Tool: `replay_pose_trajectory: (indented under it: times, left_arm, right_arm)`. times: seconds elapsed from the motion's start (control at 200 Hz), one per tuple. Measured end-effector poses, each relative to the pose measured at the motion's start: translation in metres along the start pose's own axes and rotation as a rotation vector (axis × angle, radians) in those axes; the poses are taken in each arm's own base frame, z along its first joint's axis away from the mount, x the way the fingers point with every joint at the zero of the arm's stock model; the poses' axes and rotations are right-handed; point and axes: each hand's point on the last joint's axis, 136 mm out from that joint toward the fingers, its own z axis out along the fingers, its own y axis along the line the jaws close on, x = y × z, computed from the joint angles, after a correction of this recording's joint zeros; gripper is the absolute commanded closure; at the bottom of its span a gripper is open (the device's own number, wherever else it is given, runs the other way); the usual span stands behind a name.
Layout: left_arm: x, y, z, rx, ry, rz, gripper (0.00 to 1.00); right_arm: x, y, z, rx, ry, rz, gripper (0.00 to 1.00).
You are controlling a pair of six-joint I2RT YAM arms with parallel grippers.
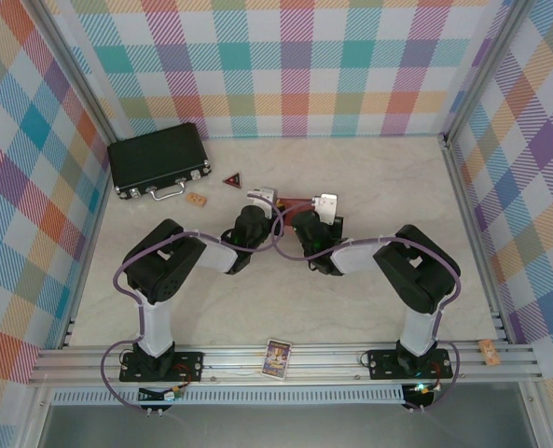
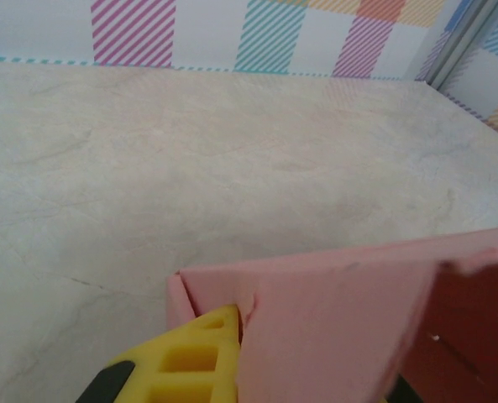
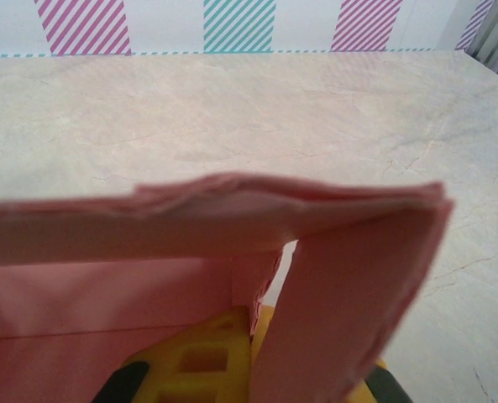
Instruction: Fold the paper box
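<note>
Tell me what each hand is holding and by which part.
Both grip the pink paper box: the left hand pinches a side panel beside a corner fold, the right hand a folded flap.

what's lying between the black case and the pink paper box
In the top view, two small things: a dark red triangular piece and a tan tag, both on the table, nearer the black case than the paper box.
</note>
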Motion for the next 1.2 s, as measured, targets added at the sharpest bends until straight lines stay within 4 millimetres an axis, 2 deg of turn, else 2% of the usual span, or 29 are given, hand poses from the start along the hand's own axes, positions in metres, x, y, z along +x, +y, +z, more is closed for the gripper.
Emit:
replay_pose_trajectory:
  times: [0.295, 0.57, 0.7, 0.895, 1.2]
  left_arm:
    - [0.003, -0.001, -0.002, 0.011, 0.001, 0.025, 0.89]
    - [0.013, -0.007, -0.007, 0.033, 0.023, 0.051, 0.86]
    - [0.019, -0.009, -0.011, 0.049, 0.037, 0.06, 0.81]
    - [0.032, -0.015, -0.018, 0.085, 0.06, 0.077, 0.74]
    - [0.036, -0.02, -0.022, 0.112, 0.069, 0.088, 0.72]
  right_arm:
    - [0.003, -0.001, -0.003, 0.01, 0.003, -0.007, 0.93]
    - [0.016, 0.002, -0.008, -0.004, 0.042, -0.07, 0.79]
    - [0.023, 0.005, -0.012, -0.016, 0.06, -0.098, 0.71]
    - [0.034, 0.005, -0.016, -0.028, 0.082, -0.134, 0.67]
    - [0.03, 0.004, -0.024, -0.04, 0.088, -0.136, 0.6]
